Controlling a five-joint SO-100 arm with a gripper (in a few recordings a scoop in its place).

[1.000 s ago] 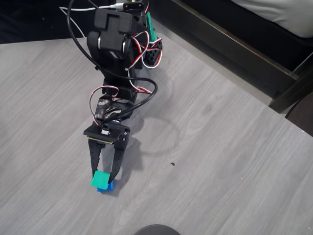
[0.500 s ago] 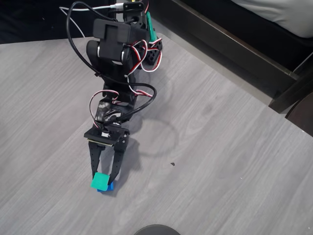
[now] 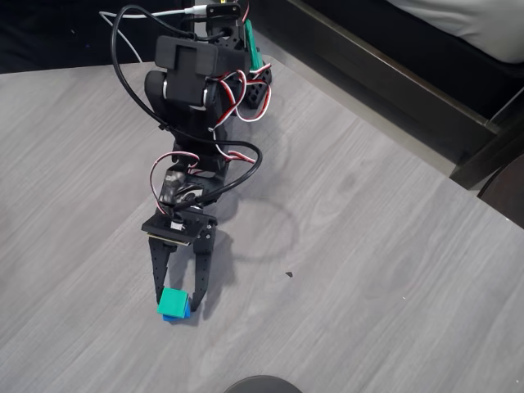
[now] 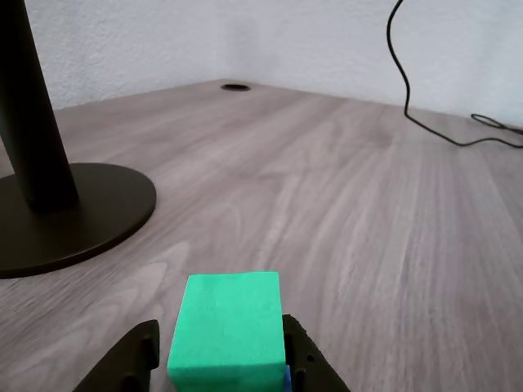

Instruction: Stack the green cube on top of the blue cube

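Pincer (image 3: 178, 301) open around matte green cube (image 3: 173, 303) — sitting on blue cube (image 3: 181, 313)

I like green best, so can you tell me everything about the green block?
The green block is a small cube with plain, dull faces and sharp edges, teal-green from above and brighter in the wrist view. It sits level on the blue block, which peeks out beneath it at one side. The robot's hand has a dark finger on each side of it; whether they press on it can't be told. The pair sits on the grey wooden table.
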